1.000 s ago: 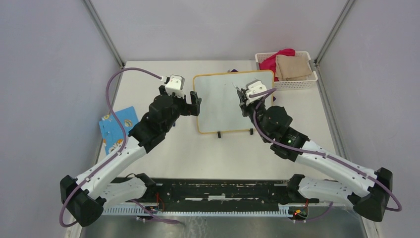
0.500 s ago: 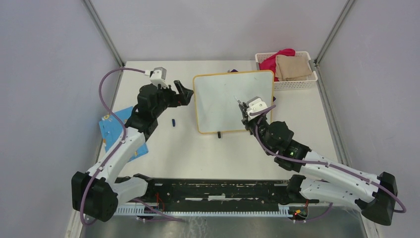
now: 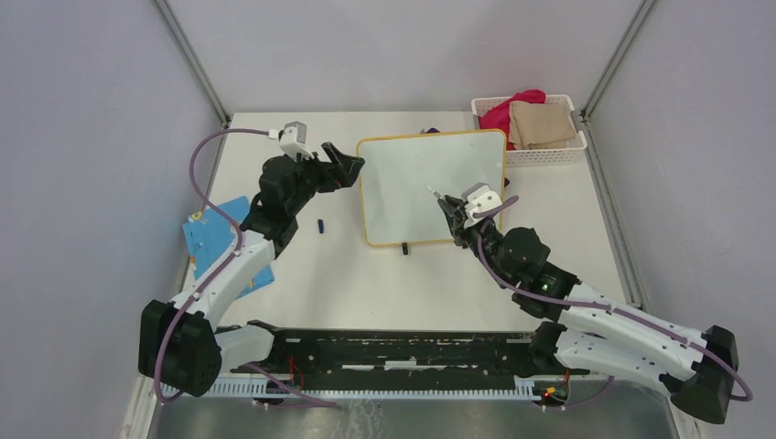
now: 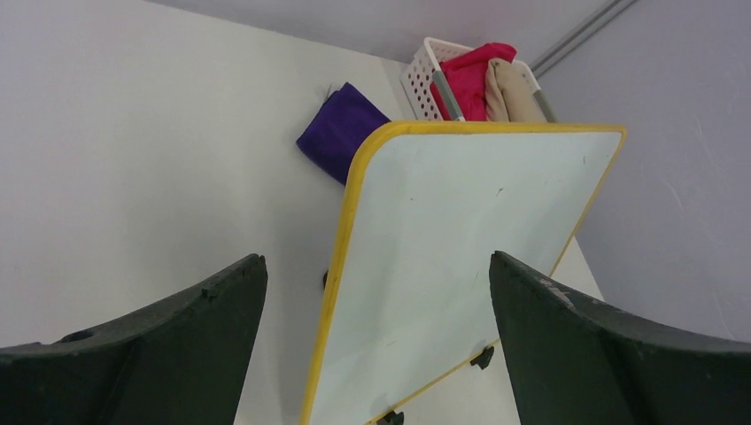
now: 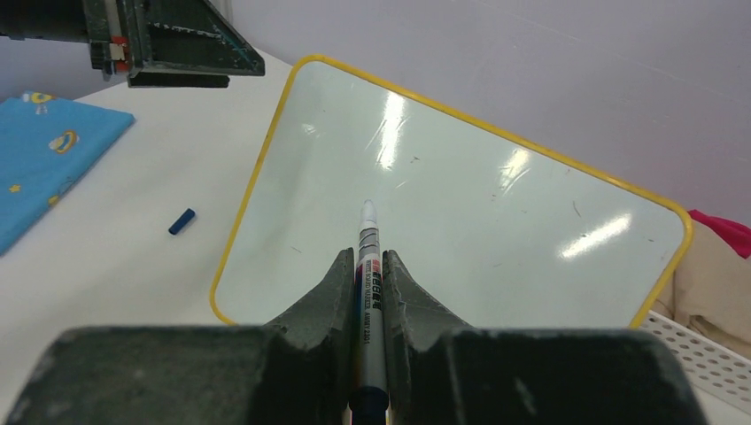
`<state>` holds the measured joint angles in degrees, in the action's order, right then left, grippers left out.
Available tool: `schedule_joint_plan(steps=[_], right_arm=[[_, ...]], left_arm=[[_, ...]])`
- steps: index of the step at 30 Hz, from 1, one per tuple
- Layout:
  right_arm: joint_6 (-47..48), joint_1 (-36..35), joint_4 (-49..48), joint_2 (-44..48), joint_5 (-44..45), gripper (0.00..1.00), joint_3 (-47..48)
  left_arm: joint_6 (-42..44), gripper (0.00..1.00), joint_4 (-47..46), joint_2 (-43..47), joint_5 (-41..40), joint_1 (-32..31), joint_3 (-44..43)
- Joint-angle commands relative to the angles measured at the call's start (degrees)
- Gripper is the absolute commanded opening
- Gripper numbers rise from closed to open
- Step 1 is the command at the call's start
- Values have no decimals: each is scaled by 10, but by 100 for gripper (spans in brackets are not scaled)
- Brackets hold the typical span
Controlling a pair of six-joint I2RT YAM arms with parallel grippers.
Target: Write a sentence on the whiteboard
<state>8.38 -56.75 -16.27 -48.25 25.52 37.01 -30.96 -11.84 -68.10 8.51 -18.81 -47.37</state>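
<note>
Pinching a marker between the right fingers, pressed tight on its barrel, with the uncapped tip out ahead and aimed at the whiteboard. Hovering over the near-right part of the whiteboard in the top view; cannot tell whether the tip is touching the face or just short of it. Facing a blank surface: no sentence to be seen in any view, only faint scuffs and glare.

Waiting just off the whiteboard's left edge with the left fingers spread wide, gripping nothing, framing the far-left corner between them.

Finding the whiteboard propped on small black feet at the middle of the tabletop, long axis running left to right across both arms, face tilted up towards them.

Judging this as the very start of writing. Nearer with the right arm, and holding the marker aslant to the whiteboard's long axis, so probably calling for a short push forward onto the upper-left of the face, then strokes rightward.

Noting a small blue cap left of the whiteboard, apart from both arms.
</note>
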Motion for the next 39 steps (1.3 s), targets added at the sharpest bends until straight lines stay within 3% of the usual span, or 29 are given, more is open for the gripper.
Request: schedule_joint_plan(steps=[1, 9, 20, 29, 39], right_arm=[[-36, 27, -35, 3, -83, 0, 4], [-35, 42, -60, -9, -153, 0, 4], [-16, 40, -81, 7, -91, 0, -30], [8, 40, -82, 18, -91, 0, -37], [7, 39, -89, 10, -105, 0, -38]], left_arm=[[-11, 100, -76, 23, -28, 2, -14], [50, 100, -43, 13, 7, 8, -30], [59, 100, -33, -3, 102, 11, 2], [101, 100, -34, 52, 45, -14, 76], [79, 97, -10, 9, 58, -8, 62]])
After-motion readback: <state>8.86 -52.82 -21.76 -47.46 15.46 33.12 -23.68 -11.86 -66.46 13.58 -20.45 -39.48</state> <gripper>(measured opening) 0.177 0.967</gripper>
